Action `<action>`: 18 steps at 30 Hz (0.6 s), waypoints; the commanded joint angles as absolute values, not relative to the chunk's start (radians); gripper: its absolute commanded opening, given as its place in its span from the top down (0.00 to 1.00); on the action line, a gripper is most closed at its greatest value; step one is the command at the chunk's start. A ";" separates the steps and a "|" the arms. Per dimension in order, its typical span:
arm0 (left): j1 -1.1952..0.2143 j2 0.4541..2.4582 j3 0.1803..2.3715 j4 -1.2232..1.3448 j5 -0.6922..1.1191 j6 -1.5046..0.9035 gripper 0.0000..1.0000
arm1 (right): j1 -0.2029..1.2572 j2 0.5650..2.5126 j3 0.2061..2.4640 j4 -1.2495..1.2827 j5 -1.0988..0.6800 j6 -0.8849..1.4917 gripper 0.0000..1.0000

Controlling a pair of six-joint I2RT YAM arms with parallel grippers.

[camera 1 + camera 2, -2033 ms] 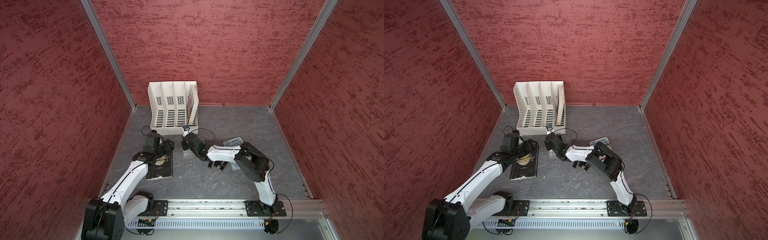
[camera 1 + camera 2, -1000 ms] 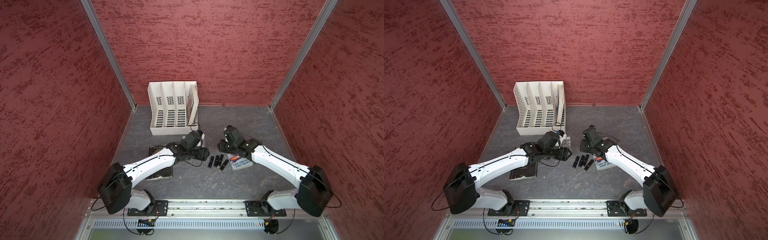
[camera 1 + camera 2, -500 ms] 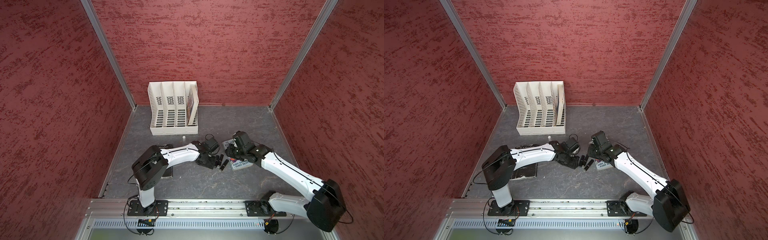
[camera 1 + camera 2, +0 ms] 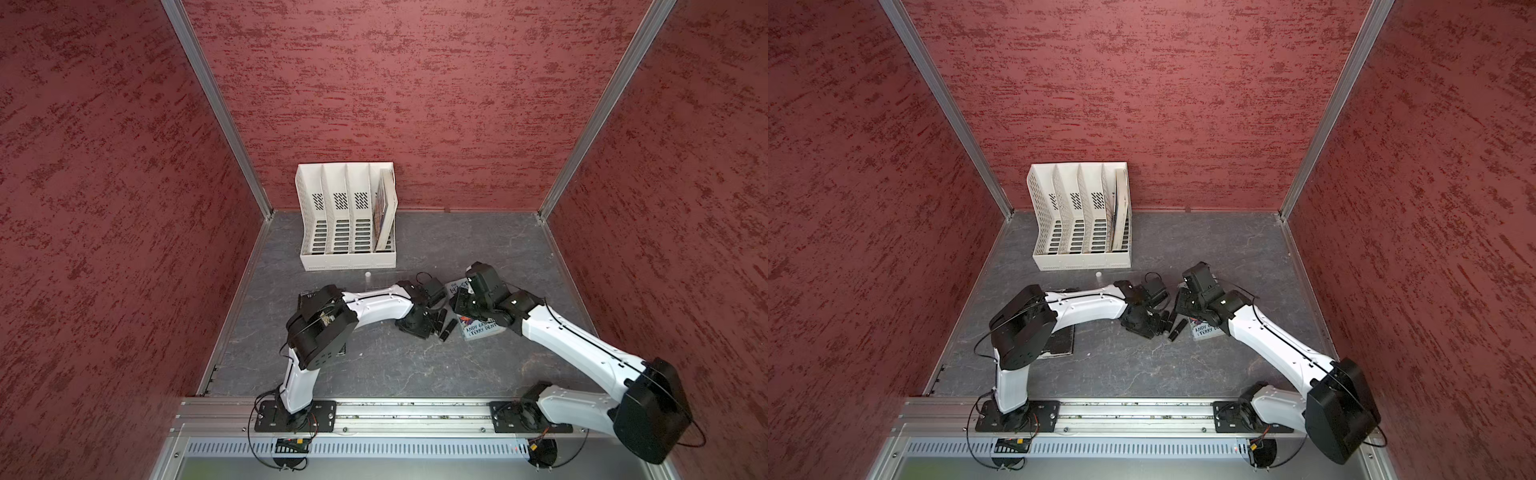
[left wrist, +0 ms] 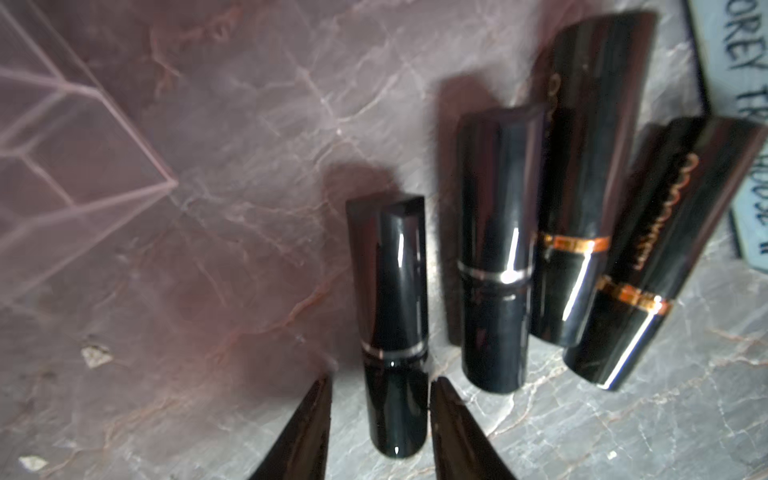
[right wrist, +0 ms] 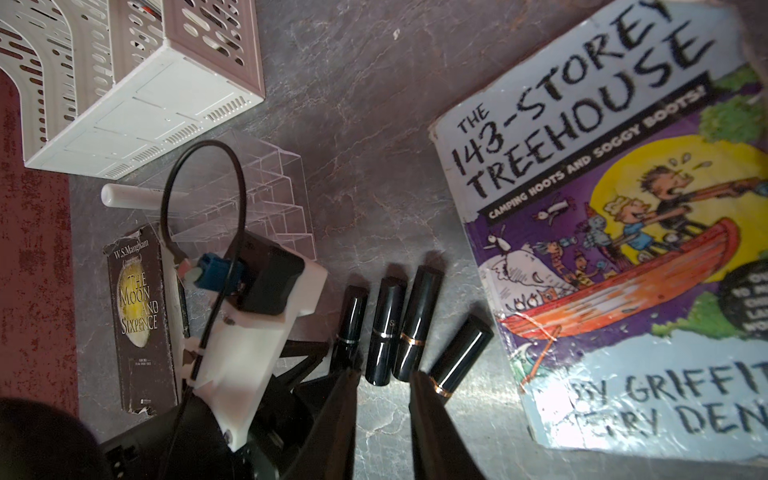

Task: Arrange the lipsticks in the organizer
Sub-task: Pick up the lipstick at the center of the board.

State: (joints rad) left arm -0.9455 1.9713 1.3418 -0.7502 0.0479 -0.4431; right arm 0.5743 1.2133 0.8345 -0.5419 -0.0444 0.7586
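Left wrist view: four glossy black lipsticks lie in a row on the grey, veined, stone-look table; each is a smooth cylinder with a thin metal band.
Slim lipstick: the narrowest tube, silver-banded. It lies a little apart at the end of the row nearest the organizer.
Copper-banded tubes: two thicker cylinders at the other end of the row, touching near their bases.
Left gripper: its dark, wedge-shaped fingers straddle the base of the slim lipstick. They are partly open, with one tip against the tube and a strip of table showing at the other, so nothing is clamped.
Right gripper: its black fingers are narrowly parted and grip nothing. They hang over the base ends of the row.
Organizer: clear acrylic with stepped rows of square cells. It sits on the table between the file rack and the black lipsticks.
White lipstick: a matte white tube sticking out of the organizer on the side nearest the rack.
File rack: white slotted plastic, standing at the back wall.
Treehouse book: a worn, brightly illustrated paperback, lying flat just beside the outermost black tube.
Dark paperback: scuffed and flat, beside the organizer.
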 commanded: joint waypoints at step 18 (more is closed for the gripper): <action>-0.764 1.508 0.963 -0.353 0.331 -0.328 0.78 | 0.542 1.188 1.001 -0.582 -0.407 0.567 0.71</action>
